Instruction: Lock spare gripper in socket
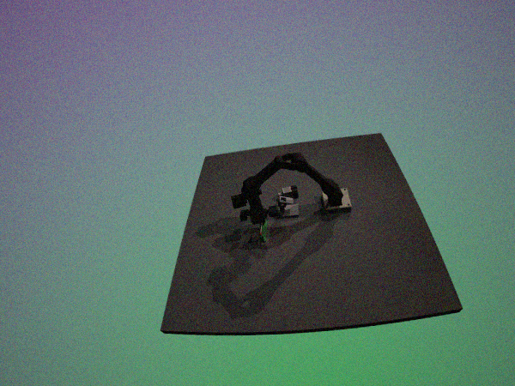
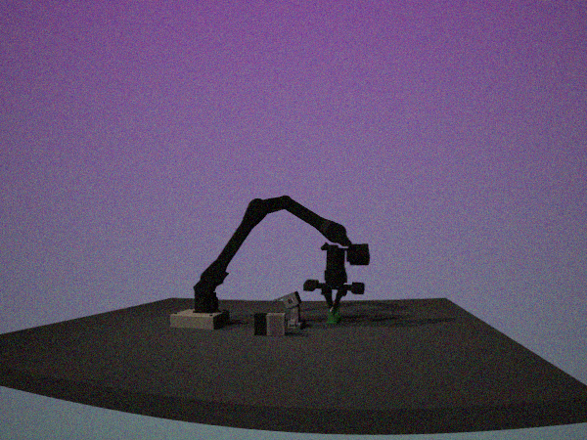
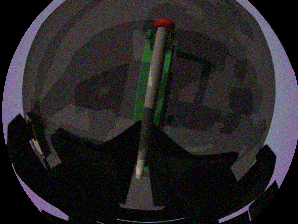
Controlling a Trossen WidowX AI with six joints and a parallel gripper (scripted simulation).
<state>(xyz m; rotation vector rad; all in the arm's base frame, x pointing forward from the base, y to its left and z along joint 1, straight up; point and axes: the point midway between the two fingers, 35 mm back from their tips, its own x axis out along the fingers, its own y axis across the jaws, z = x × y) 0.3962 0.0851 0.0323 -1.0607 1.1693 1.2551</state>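
Jaws narrow, clamped on the pin [image 3: 156, 65], in the wrist view. Its long axis runs through them, red head [image 3: 164, 23] beyond the tips, plain end back toward the palm, leaning slightly; level or tilted, I cannot tell. Past the tips, the walls of a green holder [image 1: 264, 232] [image 2: 334, 318] [image 3: 142, 95] flank the shaft.

From the top, the holder sits by the jaws' tips; the mount [image 1: 285, 199] stands off to one side.

From the exterior, the mount [image 2: 289, 299] and a two-tone block [image 2: 276, 325], probably the spare gripper, are apart from the jaws. Likely step: parking the pin. Next: line up with the holder, settle, release, then fetch the spare.
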